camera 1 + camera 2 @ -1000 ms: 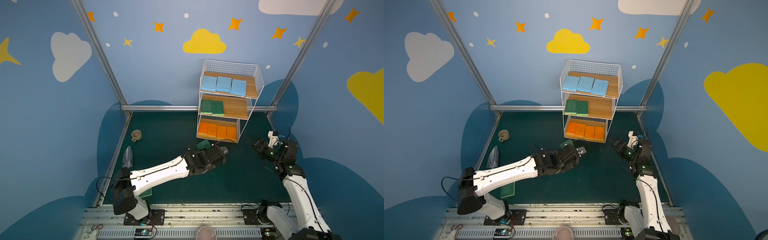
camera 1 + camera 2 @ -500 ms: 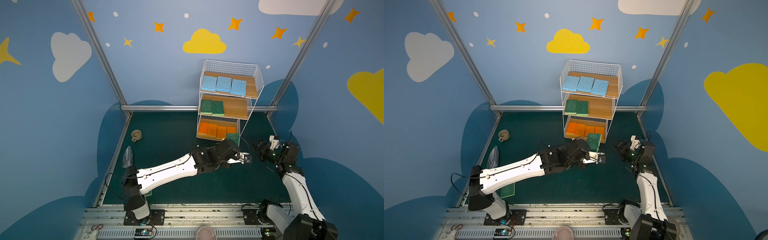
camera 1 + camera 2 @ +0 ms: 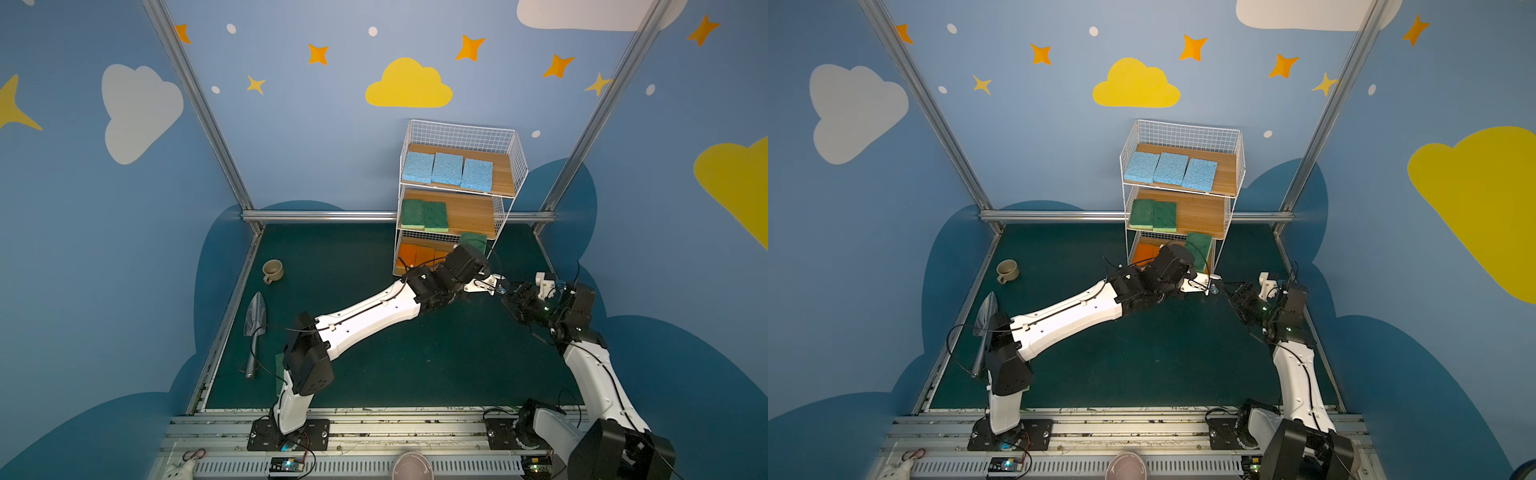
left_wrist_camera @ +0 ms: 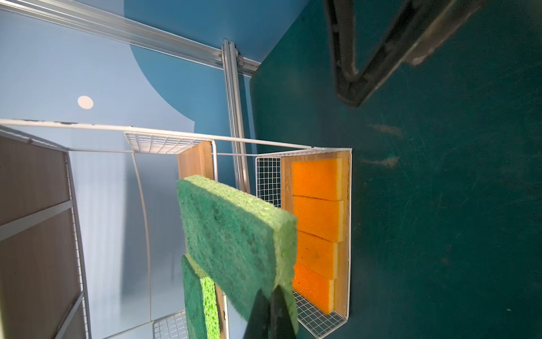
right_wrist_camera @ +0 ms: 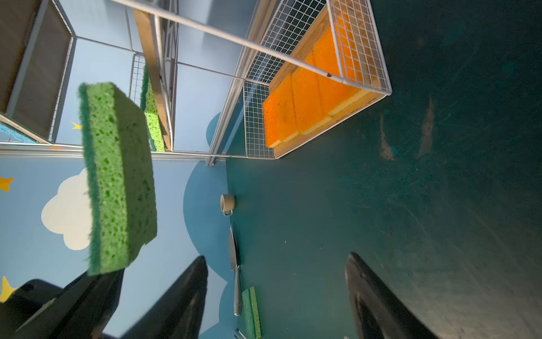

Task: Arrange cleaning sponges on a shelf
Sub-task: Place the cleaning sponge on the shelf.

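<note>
White wire shelf point(image 3: 461, 132) at rear: three blue sponges point(image 3: 446, 168) on top board, two green sponges point(image 3: 424, 215) on middle, orange sponges point(image 3: 417, 254) on lowest. Third green sponge point(image 3: 473, 241) aloft at tip of left arm point(image 3: 374, 307), before shelf's right front corner. Right gripper point(image 3: 510, 300) near, apart. Beige mug point(image 3: 272, 271) and metal trowel point(image 3: 254, 332) on left of mat point(image 3: 415, 365).

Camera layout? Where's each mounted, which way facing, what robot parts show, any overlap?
Top views: high over the arm bases, looking down at the shelf; both arms show.
Left wrist: on left arm, facing orange sponges; its shut jaws pinch the held green sponge.
Right wrist: on right arm, facing shelf, mug, trowel; right gripper's jaws open, left gripper visible.
Shared: both wrist views show that sponge.
</note>
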Action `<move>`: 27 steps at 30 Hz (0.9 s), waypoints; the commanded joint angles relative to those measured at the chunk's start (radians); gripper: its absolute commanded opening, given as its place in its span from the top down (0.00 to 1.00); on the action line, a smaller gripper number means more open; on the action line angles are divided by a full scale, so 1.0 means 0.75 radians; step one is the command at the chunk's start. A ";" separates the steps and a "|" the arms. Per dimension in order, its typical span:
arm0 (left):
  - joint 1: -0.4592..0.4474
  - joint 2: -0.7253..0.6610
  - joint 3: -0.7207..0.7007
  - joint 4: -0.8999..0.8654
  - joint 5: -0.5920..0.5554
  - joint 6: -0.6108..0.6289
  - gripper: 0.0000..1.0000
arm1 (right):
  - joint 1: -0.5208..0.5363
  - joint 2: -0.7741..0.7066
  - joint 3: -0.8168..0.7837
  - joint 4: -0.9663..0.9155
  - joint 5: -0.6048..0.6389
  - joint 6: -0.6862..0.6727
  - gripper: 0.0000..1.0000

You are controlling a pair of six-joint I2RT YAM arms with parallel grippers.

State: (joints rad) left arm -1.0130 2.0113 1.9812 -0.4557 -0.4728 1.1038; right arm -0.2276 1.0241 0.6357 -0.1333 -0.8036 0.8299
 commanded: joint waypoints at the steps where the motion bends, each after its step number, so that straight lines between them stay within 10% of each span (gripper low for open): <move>1: 0.033 0.049 0.136 0.021 -0.046 0.034 0.97 | -0.003 -0.002 0.043 -0.018 -0.035 -0.019 0.27; 27: 0.150 0.340 0.521 0.113 -0.003 0.049 0.97 | 0.064 0.009 0.040 -0.011 -0.043 -0.028 0.29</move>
State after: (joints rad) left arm -0.9085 2.2559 2.3398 -0.4049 -0.5034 1.1484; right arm -0.1909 1.0245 0.6357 -0.1360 -0.8310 0.8288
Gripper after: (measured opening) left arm 0.047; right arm 0.716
